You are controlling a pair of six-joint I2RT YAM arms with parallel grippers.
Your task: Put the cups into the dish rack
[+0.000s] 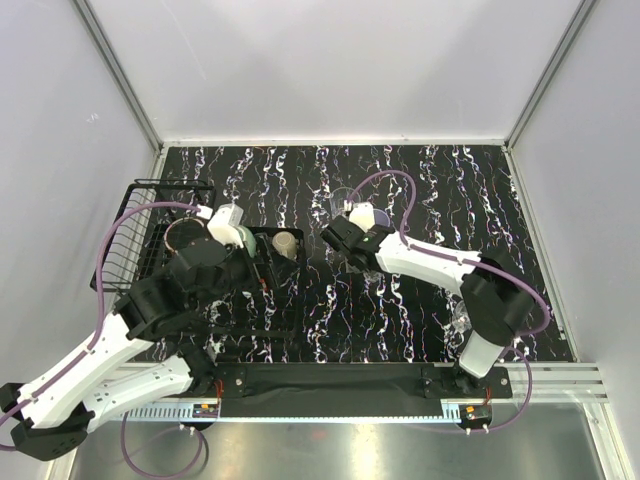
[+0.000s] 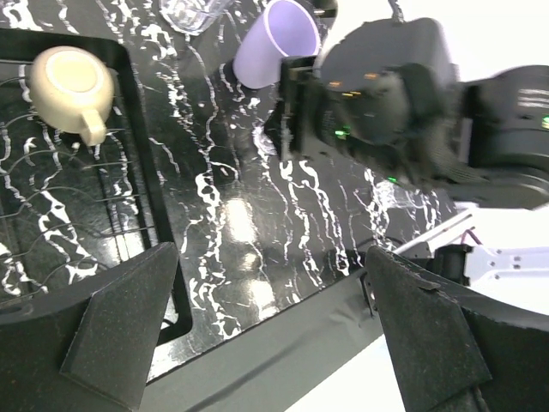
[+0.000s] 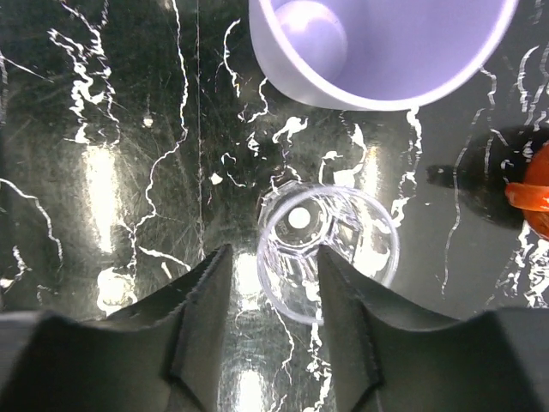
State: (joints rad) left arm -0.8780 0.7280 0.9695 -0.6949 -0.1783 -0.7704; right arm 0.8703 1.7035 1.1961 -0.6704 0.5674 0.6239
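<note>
Table [image 1: 450, 200]: black, white-veined top, fills the middle of the top view.

Dish rack [image 1: 135, 215]: black wire, left side of the top view. Raised basket end is at the upper left and the flat tray runs right toward centre. The left arm lies over most of it.

Left gripper [image 2: 270, 249]: hangs over the tray's right edge, jaws spread wide, nothing between them.

Right gripper [image 3: 274, 253]: reaches in from the right to the centre of the top view. Jaws are partly drawn in with a clear gap between them.

Lavender cup [image 1: 362, 214]: on the table at centre, just above the right gripper and outside the rack. In the right wrist view its mouth fills the upper edge of the frame.

Olive-beige mug [image 1: 286, 245]: on the tray at the rack's right end. In the left wrist view it sits upper left, bottom up, handle toward the bottom of the frame.

Clear glass [image 3: 330, 249]: upright on the table, centre of the right wrist view, just below the lavender cup. The two fingers straddle the lower-left part of its rim, one outside the wall and one over the mouth. Cannot tell if either pad touches.

Second clear glass [image 2: 193, 10]: cropped at the top edge of the left wrist view, left of the lavender cup, on the table.

Red-orange item [image 3: 532, 193]: cut off at the right edge of the right wrist view.
</note>
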